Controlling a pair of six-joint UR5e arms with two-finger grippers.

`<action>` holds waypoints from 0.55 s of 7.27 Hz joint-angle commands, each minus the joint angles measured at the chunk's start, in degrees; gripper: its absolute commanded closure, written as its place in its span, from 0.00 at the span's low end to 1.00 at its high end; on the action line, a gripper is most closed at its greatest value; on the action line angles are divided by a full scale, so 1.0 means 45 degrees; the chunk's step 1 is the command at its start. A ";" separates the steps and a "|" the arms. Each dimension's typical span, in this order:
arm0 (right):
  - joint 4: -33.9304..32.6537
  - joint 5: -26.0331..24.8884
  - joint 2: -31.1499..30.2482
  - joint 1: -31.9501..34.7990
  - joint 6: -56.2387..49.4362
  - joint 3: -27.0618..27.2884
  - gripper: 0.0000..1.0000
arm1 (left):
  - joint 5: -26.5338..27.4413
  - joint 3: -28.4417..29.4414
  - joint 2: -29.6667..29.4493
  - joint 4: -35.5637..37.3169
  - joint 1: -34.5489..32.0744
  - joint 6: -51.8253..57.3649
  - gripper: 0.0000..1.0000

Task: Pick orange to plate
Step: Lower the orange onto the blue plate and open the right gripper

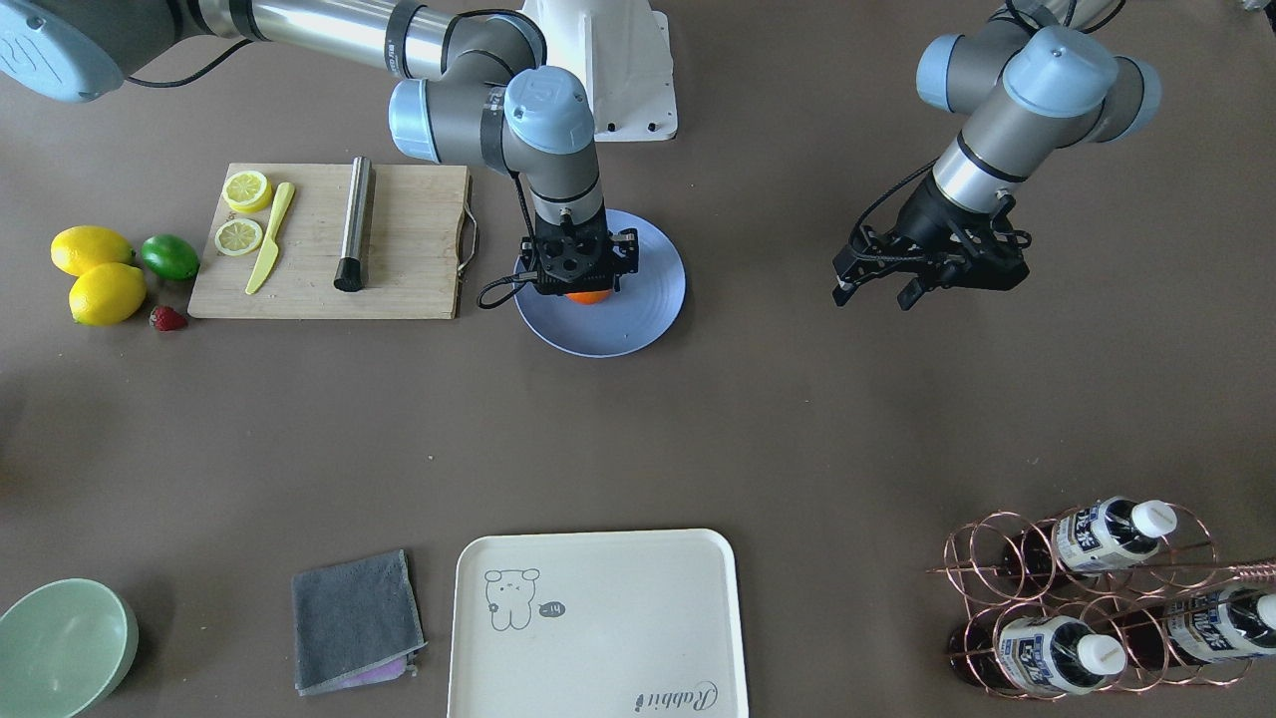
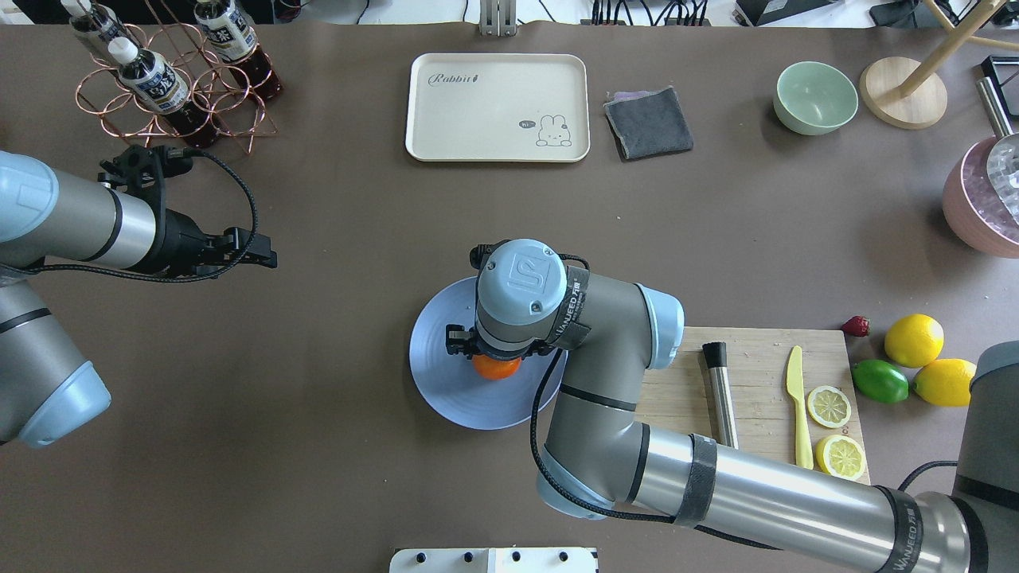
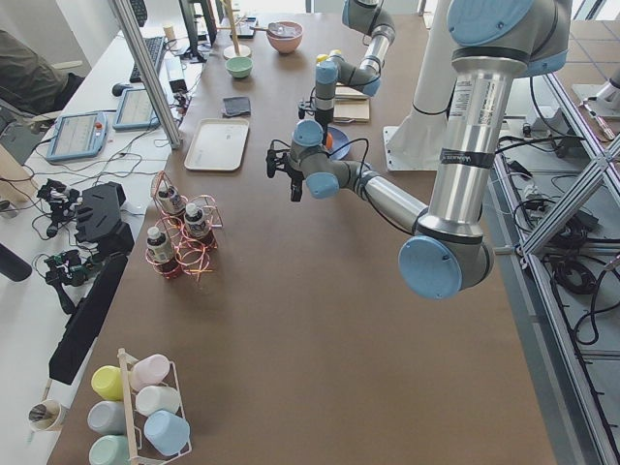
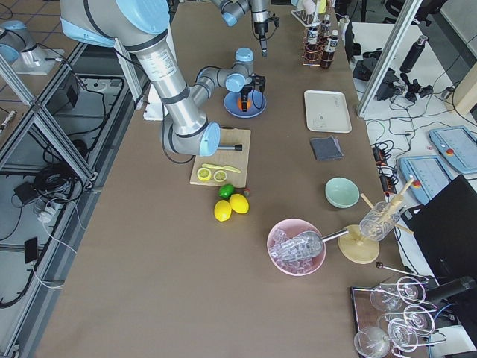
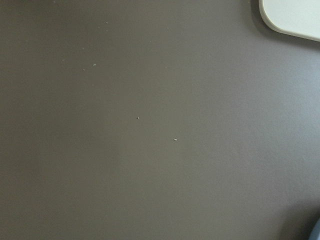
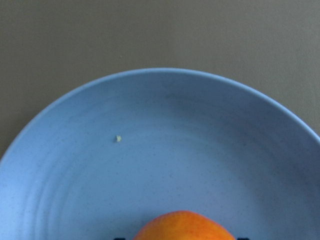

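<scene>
The orange (image 1: 588,296) is at the middle of the blue-grey plate (image 1: 643,321), directly under my right gripper (image 1: 586,289). That gripper points straight down, and its jaws stand on either side of the fruit, shut on it. The overhead view shows the orange (image 2: 495,368) peeking out below the right wrist over the plate (image 2: 446,394). In the right wrist view the orange (image 6: 182,228) fills the bottom edge above the plate (image 6: 165,150); whether it touches the plate I cannot tell. My left gripper (image 1: 875,295) hovers open and empty over bare table, far from the plate.
A wooden cutting board (image 1: 409,269) beside the plate carries lemon slices, a yellow knife and a metal cylinder (image 1: 354,224). Two lemons, a lime (image 1: 169,256) and a strawberry lie past it. A cream tray (image 1: 598,623), grey cloth, green bowl (image 1: 60,648) and bottle rack (image 1: 1097,598) line the far edge.
</scene>
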 commanded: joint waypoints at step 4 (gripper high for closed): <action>0.0094 0.0461 -0.0106 0.0819 -0.0099 0.0769 0.00 | -0.0170 -0.0047 0.0043 0.0058 -0.0117 0.0033 0.04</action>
